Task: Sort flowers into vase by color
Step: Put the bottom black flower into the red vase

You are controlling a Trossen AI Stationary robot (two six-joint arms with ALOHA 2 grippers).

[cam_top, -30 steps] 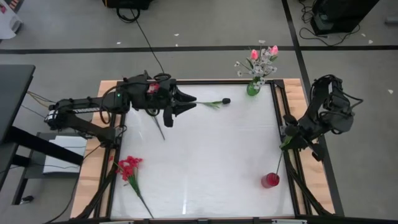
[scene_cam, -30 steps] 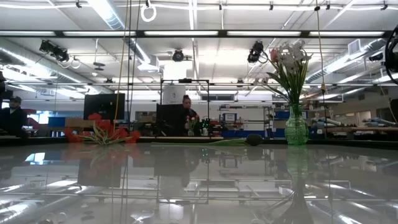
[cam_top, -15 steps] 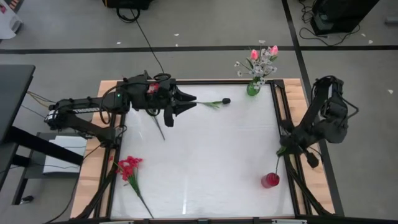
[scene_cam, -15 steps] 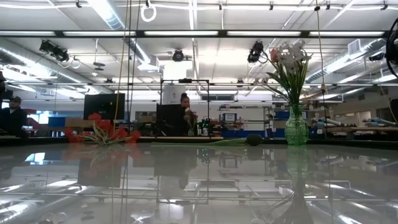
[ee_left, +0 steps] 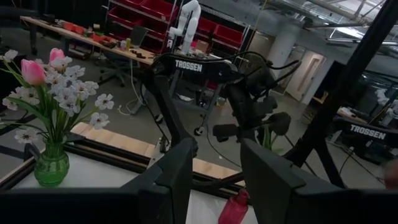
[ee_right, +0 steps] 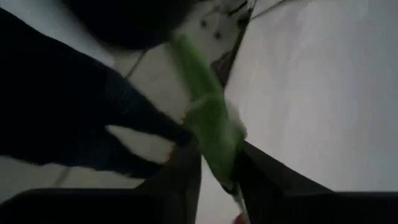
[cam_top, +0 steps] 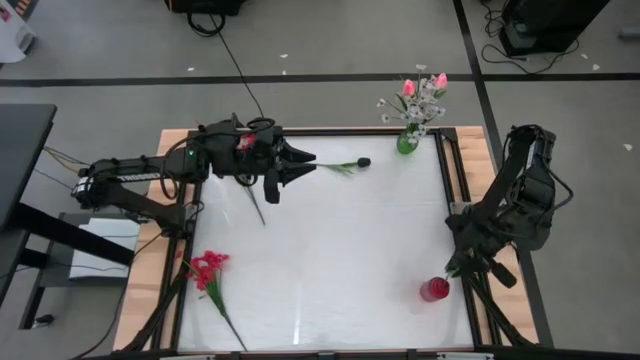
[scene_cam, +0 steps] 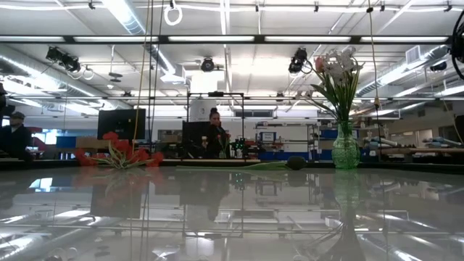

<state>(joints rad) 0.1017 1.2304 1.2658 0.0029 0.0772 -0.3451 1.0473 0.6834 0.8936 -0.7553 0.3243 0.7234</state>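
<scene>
My right gripper (cam_top: 456,264) is at the table's right edge, just above a red vase (cam_top: 434,290), and is opening around a thin green flower stem (ee_right: 208,118). The flower's head is hidden. My left gripper (cam_top: 292,165) is open and empty, held above the table at the far left. A dark-bud flower (cam_top: 350,164) lies on the table just right of my left gripper. A bare green stem (cam_top: 255,205) lies below it. A red cluster flower (cam_top: 207,268) lies at the near left. A green vase (cam_top: 407,142) with pink tulips and white sprays stands at the far right. My right gripper has the green stem with its leaf (ee_right: 214,146) between its two fingers, which lie across it. The stem slants down from the fingers toward the red vase's mouth (cam_top: 440,282). I cannot tell whether its lower end is inside the vase.
Dark frame rails (cam_top: 450,180) run along the table's edges, with wooden strips outside them. The middle of the white table (cam_top: 340,250) is bare. People and workbenches show in the room beyond (scene_cam: 214,134).
My right gripper has gone toward the table's near edge, along the right rail, and down toward the red vase, carrying the green stem with it. It has begun to open around the stem. The flowers lying on the table have not moved.
</scene>
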